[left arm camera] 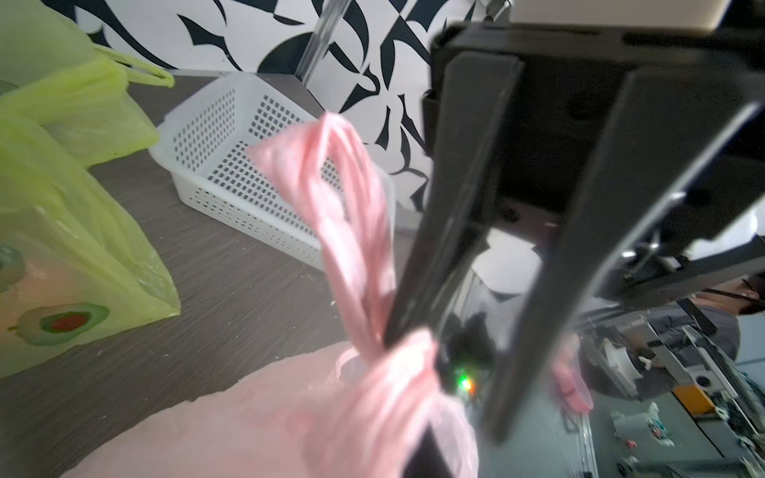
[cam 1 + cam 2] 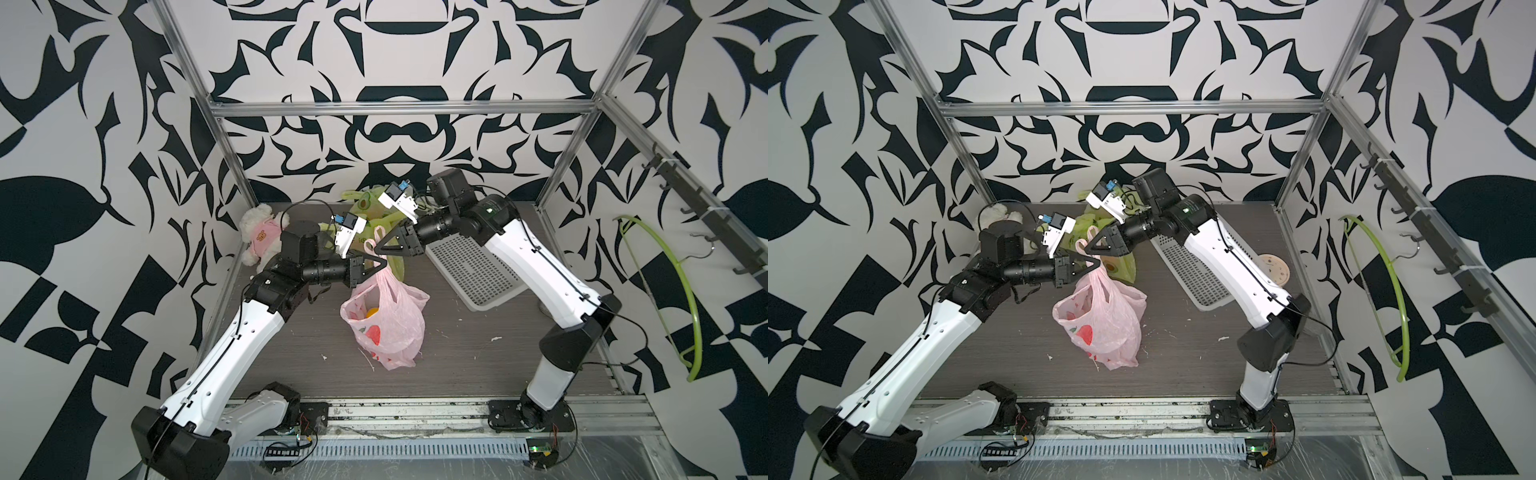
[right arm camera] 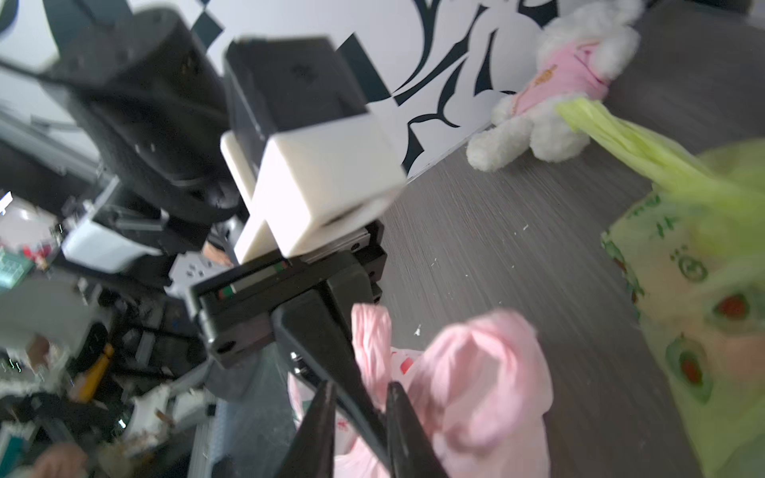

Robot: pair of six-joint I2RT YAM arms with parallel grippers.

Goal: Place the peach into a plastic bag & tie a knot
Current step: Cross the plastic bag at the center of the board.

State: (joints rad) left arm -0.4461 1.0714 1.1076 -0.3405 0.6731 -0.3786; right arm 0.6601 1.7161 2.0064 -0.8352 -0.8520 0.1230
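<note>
Holds up a translucent pink plastic bag printed with red fruit (image 2: 384, 328) by its twisted handles, with the fingers of the left gripper (image 2: 384, 262) clenched tight on them above the middle of a dark wood-grain worktop (image 2: 478, 353). Carries a round yellow-orange peach (image 2: 372, 311) inside that bag, showing through the thin film in a top view, below the clenched fingers. Lets the bag sag down to the worktop; cannot tell whether resting there or hanging just clear. Poses the right gripper (image 2: 379, 248) tip to tip with the left one, just beside it, with fingers (image 1: 455, 207) released, parted and grasping nothing. Stands a loop of pink handle (image 1: 364, 269) up past the left grip and alongside one parted finger; touching or merely close, too blurred in the left wrist view to say. Frames the action with a crumpled lime-green plastic bag bearing avocado prints (image 2: 368, 214) at the far side of the worktop behind both grippers, a white perforated plastic basket (image 2: 469, 266) partly hidden by the right arm, and a white plush toy in a pink top (image 2: 259, 239) behind the left arm near the far left corner.
</note>
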